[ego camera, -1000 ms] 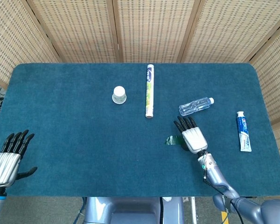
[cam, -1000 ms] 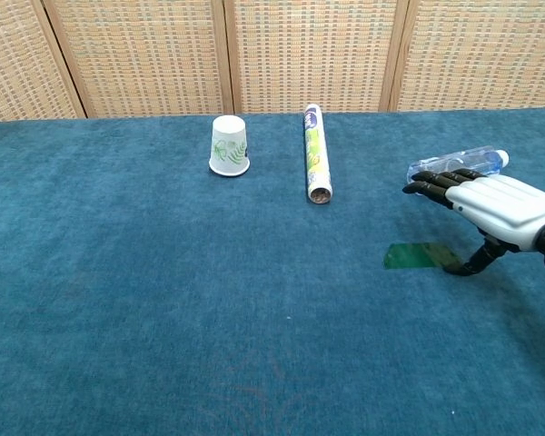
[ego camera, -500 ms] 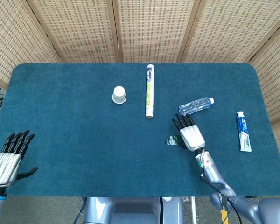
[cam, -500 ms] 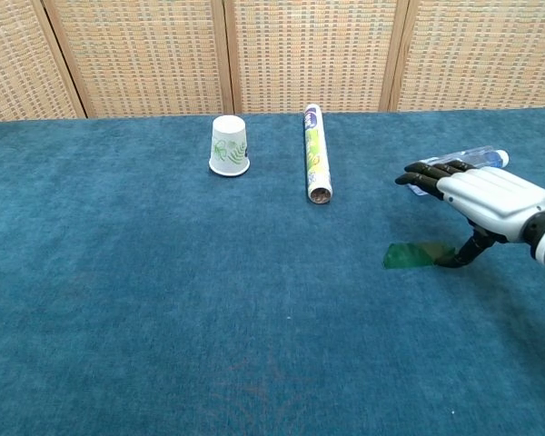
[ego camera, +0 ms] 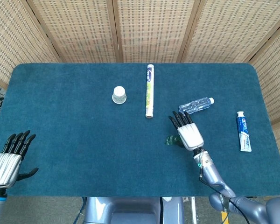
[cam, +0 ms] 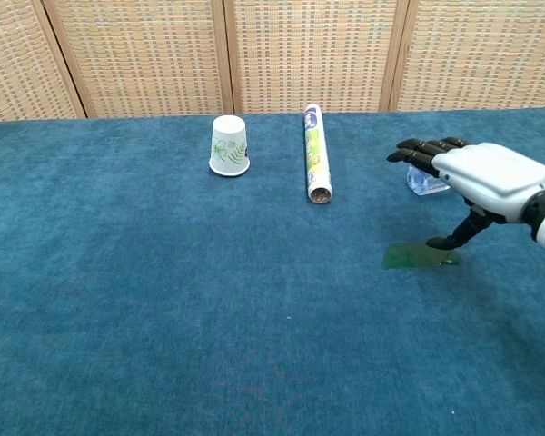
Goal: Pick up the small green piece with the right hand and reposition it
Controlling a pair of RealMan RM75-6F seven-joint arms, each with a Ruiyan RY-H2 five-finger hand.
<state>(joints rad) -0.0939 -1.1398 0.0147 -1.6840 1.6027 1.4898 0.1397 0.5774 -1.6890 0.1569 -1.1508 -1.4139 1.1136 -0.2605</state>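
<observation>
Because the small green piece [cam: 416, 256] lying flat on the blue table cloth [cam: 163, 300] looks thin, light and limp, it is probably best pinched at its near edge, where the right hand [cam: 477, 182], open and empty, hovers.

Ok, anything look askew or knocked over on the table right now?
The water bottle lies on its side just beyond the right robot hand, and the paper cup stands upside down. Nothing looks spilled or damaged.
</observation>
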